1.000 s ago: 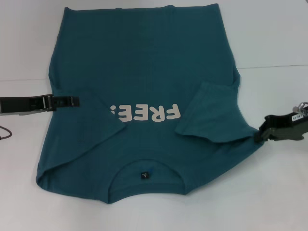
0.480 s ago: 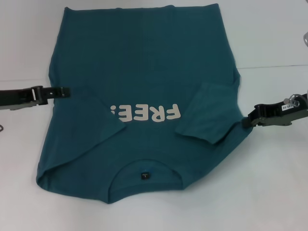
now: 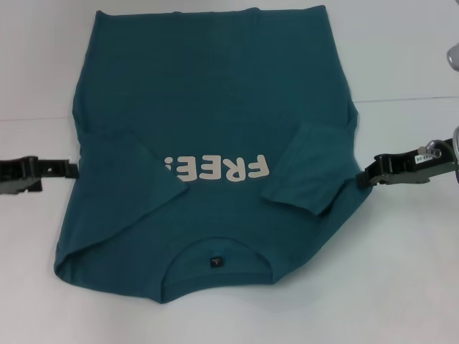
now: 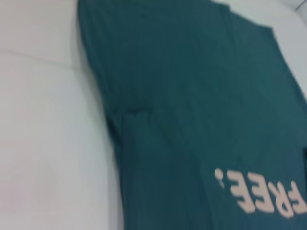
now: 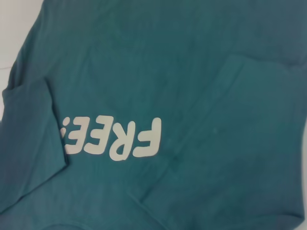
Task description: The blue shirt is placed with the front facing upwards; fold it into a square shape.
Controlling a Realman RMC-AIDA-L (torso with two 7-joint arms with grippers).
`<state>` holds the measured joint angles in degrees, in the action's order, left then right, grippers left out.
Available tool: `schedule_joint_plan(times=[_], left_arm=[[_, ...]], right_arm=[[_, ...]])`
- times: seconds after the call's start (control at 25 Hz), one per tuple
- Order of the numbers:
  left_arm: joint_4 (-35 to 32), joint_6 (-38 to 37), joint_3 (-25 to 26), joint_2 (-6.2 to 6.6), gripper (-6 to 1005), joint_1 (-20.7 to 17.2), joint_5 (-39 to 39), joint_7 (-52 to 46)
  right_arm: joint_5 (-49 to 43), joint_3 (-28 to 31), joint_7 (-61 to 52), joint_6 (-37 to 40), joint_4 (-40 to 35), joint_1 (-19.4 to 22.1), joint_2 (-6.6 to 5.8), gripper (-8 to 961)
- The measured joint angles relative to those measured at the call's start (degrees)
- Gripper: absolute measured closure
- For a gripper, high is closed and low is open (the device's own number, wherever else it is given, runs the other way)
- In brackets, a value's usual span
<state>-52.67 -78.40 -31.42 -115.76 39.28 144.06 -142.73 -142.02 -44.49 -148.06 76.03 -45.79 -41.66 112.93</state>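
We see the shirt (image 3: 208, 129) lying flat on the white table (image 3: 401, 57), front up, with the collar on the side near us and the hem on the far side. The white "FREE!" lettering (image 3: 215, 169) is partly covered. Both sleeves are already folded inward: the left sleeve (image 3: 118, 193) lies over the end of the lettering, and the right sleeve (image 3: 312, 168) lies as a flap on the chest. So we judge that the first step, the sleeves, is done.

The left gripper (image 3: 72, 169) is at the left edge of the shirt, just beside the cloth and low over the table. Its fingers are apart and hold nothing. The right gripper (image 3: 367, 176) is at the right edge, its tip touching the cloth. Its fingers are closed and most likely clamped on the edge.

What is left, in our judgement, is most of the work: the sides are not narrowed enough, and the long body is not yet folded from hem to collar to make a square.
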Motion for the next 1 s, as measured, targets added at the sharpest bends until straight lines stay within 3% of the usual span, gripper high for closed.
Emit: schedule_joint_plan(times=[0.36,1.0], left_arm=[[-0.65,-5.02,-0.78,0.59,108,1.25,8.46,-5.28],[3.57,-7.52,-1.63,0.39,108,1.62,13.26,-5.75]], right_arm=[[0.0,-0.34,0.69,0.16,-0.22,-0.47,0.01,901],[0.43,-0.07,2.12,1.31,-0.27,-0.28,0.1,901]])
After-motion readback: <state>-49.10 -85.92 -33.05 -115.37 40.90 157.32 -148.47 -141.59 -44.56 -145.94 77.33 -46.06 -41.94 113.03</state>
